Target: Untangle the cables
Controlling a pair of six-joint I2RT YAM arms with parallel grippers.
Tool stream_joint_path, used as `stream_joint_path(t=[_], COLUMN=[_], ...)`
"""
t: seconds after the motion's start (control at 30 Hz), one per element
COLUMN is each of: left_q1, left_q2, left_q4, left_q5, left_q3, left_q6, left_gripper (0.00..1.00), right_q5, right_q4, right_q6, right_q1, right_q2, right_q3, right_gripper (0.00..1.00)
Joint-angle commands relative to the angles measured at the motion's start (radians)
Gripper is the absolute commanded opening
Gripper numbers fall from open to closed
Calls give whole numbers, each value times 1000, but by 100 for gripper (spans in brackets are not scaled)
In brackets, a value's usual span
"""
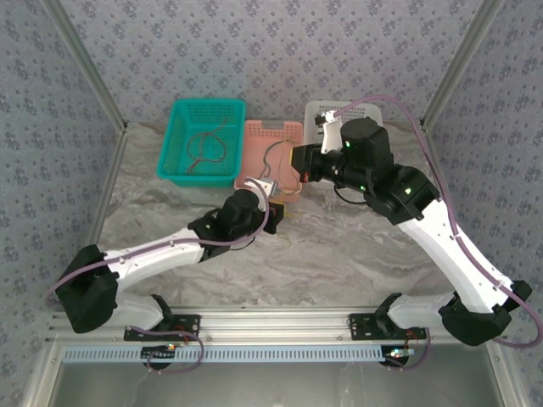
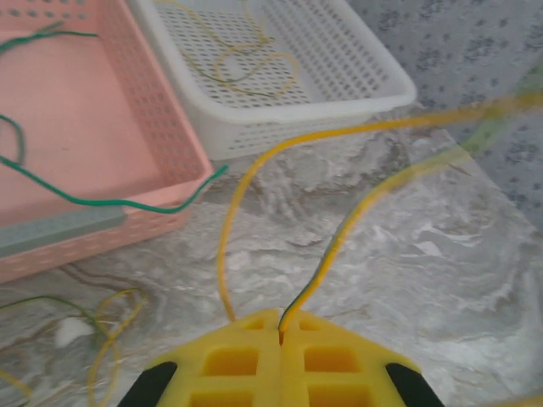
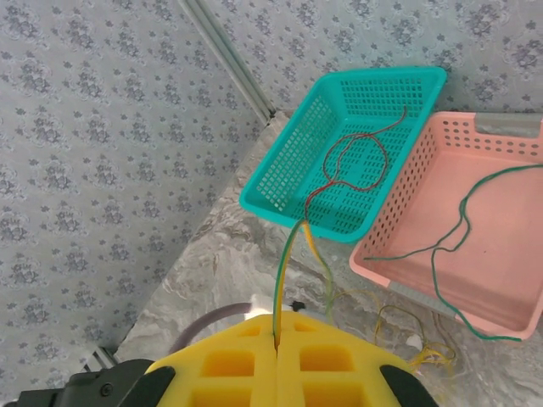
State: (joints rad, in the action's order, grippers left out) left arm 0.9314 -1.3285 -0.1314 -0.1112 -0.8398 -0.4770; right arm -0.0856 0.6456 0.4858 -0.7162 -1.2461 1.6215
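My left gripper (image 2: 281, 329) is shut on a green-and-yellow striped cable (image 2: 356, 225) that runs up and to the right, off the table. A plain yellow cable (image 2: 227, 229) arcs beside it. My right gripper (image 3: 277, 341) is shut on a striped cable (image 3: 287, 254) too, held above the table. In the top view the left gripper (image 1: 273, 203) is at the front edge of the pink basket (image 1: 254, 136) and the right gripper is over its right side. A loose yellow tangle (image 3: 399, 326) lies on the marble. A green cable (image 3: 450, 246) lies in the pink basket, its end over the rim (image 2: 199, 191).
A teal basket (image 1: 178, 161) at the back left holds red and dark brown cables (image 3: 356, 161). The white basket (image 2: 373, 80) at the back right holds yellow cables (image 2: 254, 68). Patterned walls and metal posts close in the table.
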Motion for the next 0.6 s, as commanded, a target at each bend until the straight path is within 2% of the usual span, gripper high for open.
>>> stream_joint_path(t=[0.0,0.17,0.3,0.43,0.57], left_q1=[-5,-52,-112,-170,-203], left_q2=[129,314,419,467,460], left_q4=[76,271,424,543,588], left_q5=[-93,-33,11,16,47], left_q3=[-32,-56,-115,-220,-309], left_q6=[41,79,103,118,126], left_gripper=[0,0,0,0,0], right_q5=[24,-16,-18,-13,-17], right_q4=[17,3,14,29,25], right_q6=[4,24,19,8,11], right_q1=[47,168,220,252,255], right_q2=[50,110,132,140,143], right_q3=[-33,-116,-137,-145,-155], right_gripper=[0,0,0,0,0])
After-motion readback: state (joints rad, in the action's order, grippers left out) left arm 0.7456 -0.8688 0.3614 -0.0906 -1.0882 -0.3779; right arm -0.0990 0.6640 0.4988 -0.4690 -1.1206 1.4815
